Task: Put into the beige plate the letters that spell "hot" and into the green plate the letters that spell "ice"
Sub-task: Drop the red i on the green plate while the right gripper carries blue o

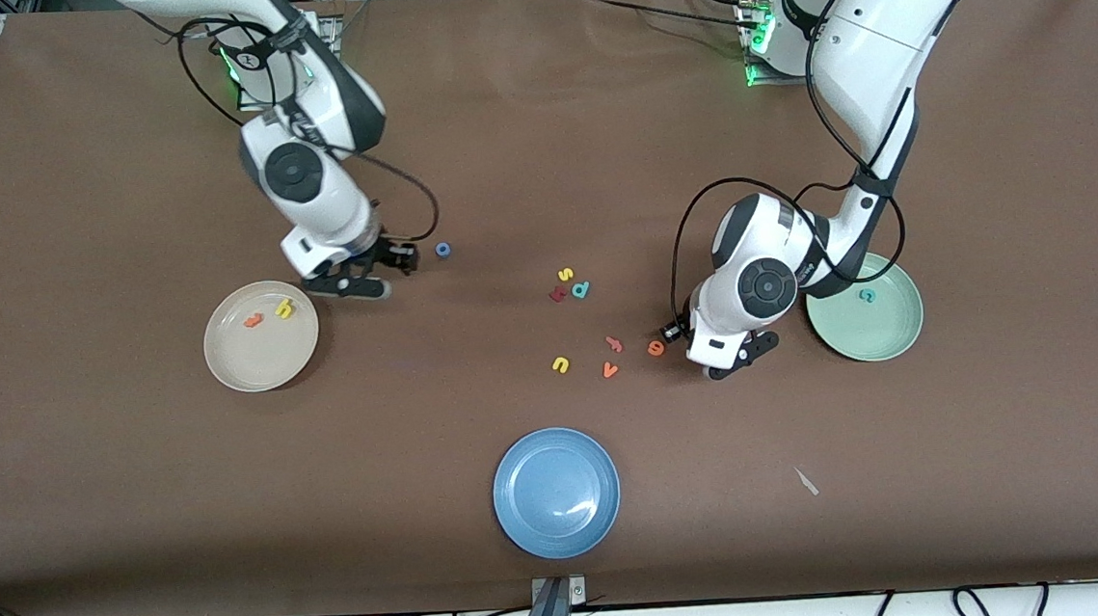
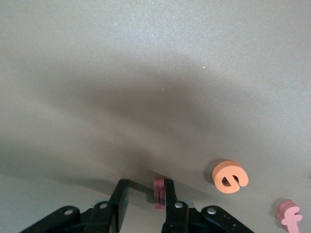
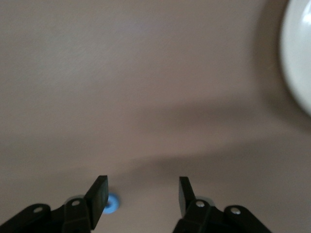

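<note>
Plainly the foam letters are light and soft, best pinched across flat faces: the left gripper [image 2: 146,201], jaws parted, has the dark red i [image 2: 159,193] stuck against one finger, beside the orange e [image 2: 230,176] near the green plate [image 1: 904,333]. Open-jawed, the right gripper [image 3: 141,194] hangs between the blue o [image 1: 443,250] and beige plate [image 1: 229,364], with bare table around.

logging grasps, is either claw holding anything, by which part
right claw holds nothing. dark red i sits flat against one finger of the left claw, jaws apart; a true grip cannot be told.
</note>
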Action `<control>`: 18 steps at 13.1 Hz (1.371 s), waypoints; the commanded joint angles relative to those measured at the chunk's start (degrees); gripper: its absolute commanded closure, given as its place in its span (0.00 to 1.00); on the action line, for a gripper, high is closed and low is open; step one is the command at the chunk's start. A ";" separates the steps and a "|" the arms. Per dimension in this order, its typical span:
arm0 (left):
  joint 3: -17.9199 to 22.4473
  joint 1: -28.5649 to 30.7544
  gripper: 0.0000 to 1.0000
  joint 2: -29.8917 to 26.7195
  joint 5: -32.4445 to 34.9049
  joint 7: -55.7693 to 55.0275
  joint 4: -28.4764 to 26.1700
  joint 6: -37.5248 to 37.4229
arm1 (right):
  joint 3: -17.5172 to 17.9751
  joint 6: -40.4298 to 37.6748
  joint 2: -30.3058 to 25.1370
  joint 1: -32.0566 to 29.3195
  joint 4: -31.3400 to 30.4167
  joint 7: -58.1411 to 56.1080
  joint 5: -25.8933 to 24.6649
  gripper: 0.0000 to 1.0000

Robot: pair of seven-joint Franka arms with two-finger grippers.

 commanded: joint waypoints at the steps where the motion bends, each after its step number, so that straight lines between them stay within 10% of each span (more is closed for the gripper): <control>1: -0.15 -0.03 0.66 1.17 1.42 0.85 1.11 0.07 | 0.63 5.33 2.47 3.26 -0.44 7.23 0.81 0.33; 6: -0.15 -0.38 0.72 1.52 1.15 0.24 1.20 1.03 | 1.25 11.93 5.20 3.97 -2.63 9.54 0.64 0.33; 9: -0.15 -0.47 0.98 1.43 1.24 0.32 1.20 1.12 | 1.25 15.28 6.00 3.97 -5.27 9.54 0.46 0.33; 18: -0.42 8.04 1.00 -10.24 1.16 9.33 1.37 -14.04 | 1.42 17.13 7.66 4.06 -5.45 9.54 -0.15 0.47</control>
